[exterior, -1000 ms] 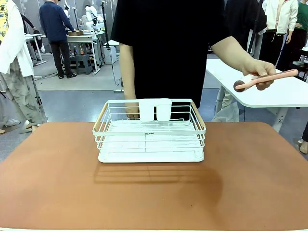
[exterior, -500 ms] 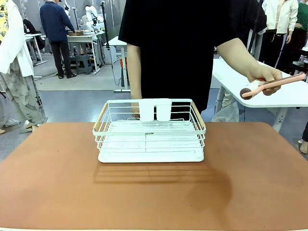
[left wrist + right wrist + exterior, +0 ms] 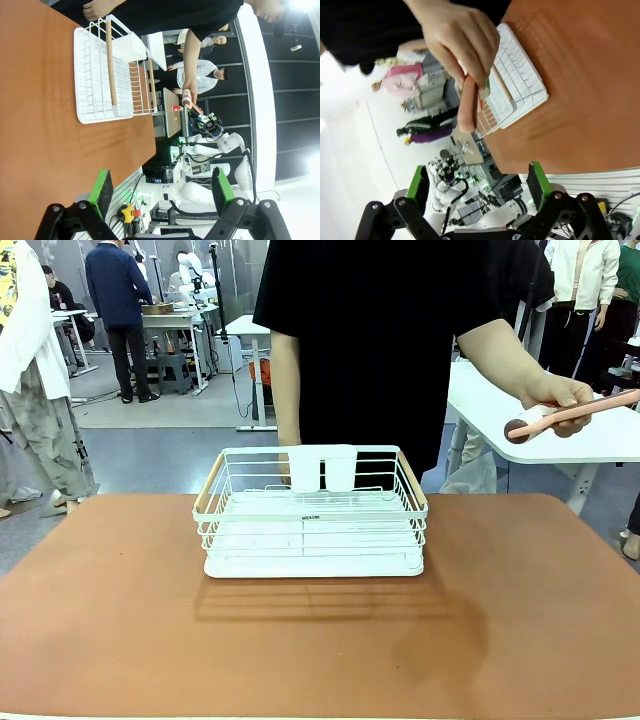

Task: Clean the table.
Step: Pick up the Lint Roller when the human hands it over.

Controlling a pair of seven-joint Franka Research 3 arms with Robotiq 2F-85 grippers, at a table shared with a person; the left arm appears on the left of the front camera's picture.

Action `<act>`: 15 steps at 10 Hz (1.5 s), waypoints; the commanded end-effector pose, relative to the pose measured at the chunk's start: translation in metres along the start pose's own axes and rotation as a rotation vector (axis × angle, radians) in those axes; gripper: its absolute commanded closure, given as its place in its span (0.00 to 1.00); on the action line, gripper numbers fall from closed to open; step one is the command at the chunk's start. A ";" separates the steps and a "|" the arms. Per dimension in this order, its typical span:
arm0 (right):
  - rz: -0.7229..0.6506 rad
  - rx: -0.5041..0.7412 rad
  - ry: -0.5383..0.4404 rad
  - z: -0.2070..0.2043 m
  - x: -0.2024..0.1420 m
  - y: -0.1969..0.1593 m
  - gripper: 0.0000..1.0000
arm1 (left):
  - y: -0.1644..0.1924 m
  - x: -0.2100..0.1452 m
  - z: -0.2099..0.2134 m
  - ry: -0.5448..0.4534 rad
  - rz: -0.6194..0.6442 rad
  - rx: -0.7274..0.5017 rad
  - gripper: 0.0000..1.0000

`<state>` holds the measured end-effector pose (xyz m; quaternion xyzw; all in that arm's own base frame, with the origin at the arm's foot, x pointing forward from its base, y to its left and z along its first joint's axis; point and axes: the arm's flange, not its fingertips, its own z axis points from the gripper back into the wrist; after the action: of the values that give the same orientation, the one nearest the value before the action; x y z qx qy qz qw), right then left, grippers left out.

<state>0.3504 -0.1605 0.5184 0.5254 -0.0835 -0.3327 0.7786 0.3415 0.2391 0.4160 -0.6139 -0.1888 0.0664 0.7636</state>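
Note:
The table point(image 3: 520, 610) has a matte terracotta top, also seen in the left wrist view point(image 3: 35, 125) and the right wrist view point(image 3: 585, 90). A person in a black shirt stands at its far side and holds a pink tool point(image 3: 570, 413) and a white cylinder with a dark round end out to the right, above a white side table. In the right wrist view the person's hand point(image 3: 457, 35) grips the pink tool point(image 3: 468, 105) well beyond my right gripper point(image 3: 476, 185), which is open and holds nothing. My left gripper point(image 3: 162, 187) is open too, over the table's near part.
A white wire basket point(image 3: 310, 512) with wooden side rails stands mid-table, two white cups hanging on its far rim; it also shows as the basket point(image 3: 107, 70) and the basket point(image 3: 515, 80). The person's other hand rests behind it. A white-topped table point(image 3: 600, 440) stands at the far right.
The person has shifted a little to the right, and the hand with the pink tool has moved right. The basket has not moved.

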 end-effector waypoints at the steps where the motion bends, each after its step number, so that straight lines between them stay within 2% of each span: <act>1: -0.098 -0.103 -0.031 -0.025 -0.018 0.008 0.00 | -0.001 -0.002 0.002 -0.005 -0.004 -0.008 0.00; 4: -0.154 -0.142 -0.086 -0.044 -0.012 0.029 0.00 | -0.001 -0.002 0.002 -0.005 -0.004 -0.008 0.00; 9: -0.161 -0.147 -0.214 -0.072 -0.010 0.033 0.00 | -0.001 -0.002 0.002 -0.005 -0.004 -0.008 0.00; 15: -0.133 -0.145 -0.249 -0.090 -0.002 0.038 0.00 | -0.001 -0.002 0.002 -0.005 -0.004 -0.008 0.00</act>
<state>0.4055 -0.0881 0.5135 0.4258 -0.1146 -0.4391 0.7828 0.3416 0.2390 0.4160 -0.6138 -0.1886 0.0664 0.7637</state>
